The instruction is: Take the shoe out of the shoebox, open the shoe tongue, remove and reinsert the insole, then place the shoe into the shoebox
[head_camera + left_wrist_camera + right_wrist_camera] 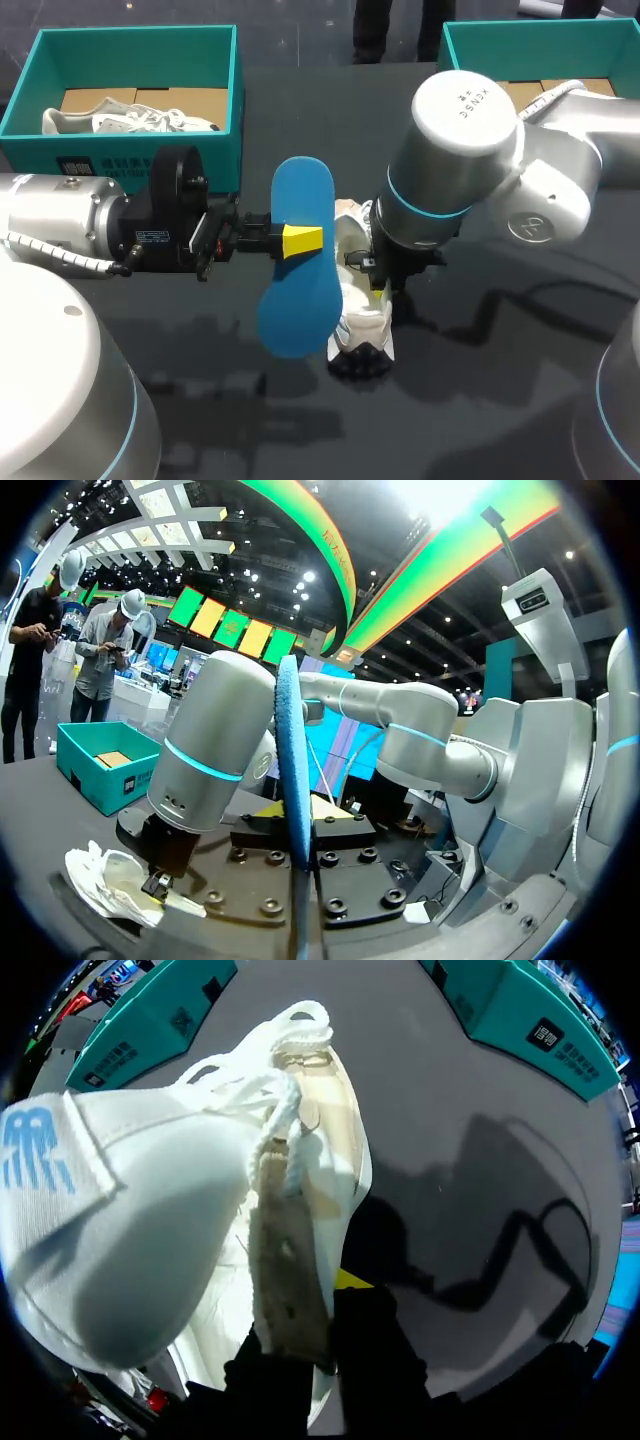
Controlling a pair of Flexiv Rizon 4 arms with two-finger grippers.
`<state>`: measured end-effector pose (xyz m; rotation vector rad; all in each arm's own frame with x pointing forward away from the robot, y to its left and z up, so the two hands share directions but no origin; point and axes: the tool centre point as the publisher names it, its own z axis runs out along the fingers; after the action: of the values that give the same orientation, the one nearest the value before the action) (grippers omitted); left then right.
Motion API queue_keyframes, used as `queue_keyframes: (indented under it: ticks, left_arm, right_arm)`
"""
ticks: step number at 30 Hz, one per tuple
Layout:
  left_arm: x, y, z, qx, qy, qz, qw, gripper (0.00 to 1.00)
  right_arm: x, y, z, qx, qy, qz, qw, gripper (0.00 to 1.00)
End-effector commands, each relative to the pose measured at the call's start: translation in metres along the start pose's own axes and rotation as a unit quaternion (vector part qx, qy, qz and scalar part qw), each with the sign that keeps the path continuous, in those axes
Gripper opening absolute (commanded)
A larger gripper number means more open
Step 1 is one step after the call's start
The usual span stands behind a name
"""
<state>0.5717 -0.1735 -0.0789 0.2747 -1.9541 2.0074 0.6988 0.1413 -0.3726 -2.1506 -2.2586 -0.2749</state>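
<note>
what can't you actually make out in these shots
- right gripper: head view, almost all hidden under the right arm; right wrist view, one tip buried behind the shoe's side.
- shoe: head view, its middle is covered by that arm.
- left gripper: head view, the lower finger is hidden beneath the insole.
- right shoebox: head view, contents blocked by the arm and cut off at the edge.

Insole (298, 305) just left of shoe (365, 325); left shoebox (130, 38) and right shoebox (520, 35) behind
</note>
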Motion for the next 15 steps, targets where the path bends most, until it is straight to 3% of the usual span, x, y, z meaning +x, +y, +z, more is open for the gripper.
queue_keyframes:
  ticks: [1, 15]
  left_arm:
    - [0.001, 0.002, 0.001, 0.001, -0.002, 0.000, 1.000, 0.00]
    - [0.001, 0.002, 0.001, 0.001, -0.002, 0.000, 1.000, 0.00]
  right_arm:
    - [0.002, 0.003, 0.008, 0.003, 0.005, 0.000, 1.000, 0.00]
    - [-0.003, 0.001, 0.022, 0.007, 0.018, -0.001, 1.000, 0.00]
